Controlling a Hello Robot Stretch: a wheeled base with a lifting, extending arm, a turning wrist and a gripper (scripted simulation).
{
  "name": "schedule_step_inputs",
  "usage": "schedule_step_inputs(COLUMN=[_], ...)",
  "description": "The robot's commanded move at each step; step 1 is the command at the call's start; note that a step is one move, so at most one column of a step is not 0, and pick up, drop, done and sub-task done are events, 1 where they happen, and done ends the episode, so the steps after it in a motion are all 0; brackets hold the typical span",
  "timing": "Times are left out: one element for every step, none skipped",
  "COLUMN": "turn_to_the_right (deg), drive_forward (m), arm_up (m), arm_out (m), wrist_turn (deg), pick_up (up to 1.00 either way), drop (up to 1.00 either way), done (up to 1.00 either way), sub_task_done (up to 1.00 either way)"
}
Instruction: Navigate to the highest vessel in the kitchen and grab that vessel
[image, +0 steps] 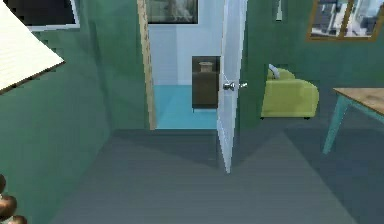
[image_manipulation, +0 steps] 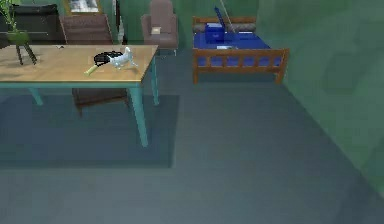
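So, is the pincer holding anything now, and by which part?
It cannot be told. To the arm's side stand a wooden table and a blue bed; ahead, an open white door.

The door (image: 231, 80) is white, the armchair (image: 289, 95) yellow-green. The table (image_manipulation: 60, 70) has a tan top and teal legs. The bed (image_manipulation: 245, 45) is blue.

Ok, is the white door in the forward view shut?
No, the white door stands swung open, with a dark cabinet visible past it.
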Motion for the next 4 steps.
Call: schedule_step_inputs(turn_to_the_right=[-12.0, 0.0, 6.0, 0.0], drive_forward=[0.00, 0.05, 0.00, 1.00], arm_up=[0.00, 0.00, 0.00, 0.00], arm_out=[0.00, 0.00, 0.00, 0.00], wrist_turn=[0.0, 0.0, 0.0, 0.0], pick_up=[0.00, 0.00, 0.00, 0.00], drop=[0.00, 0.00, 0.00, 0.00], done=[0.00, 0.00, 0.00, 0.00], sub_task_done=[0.00, 0.00, 0.00, 0.00])
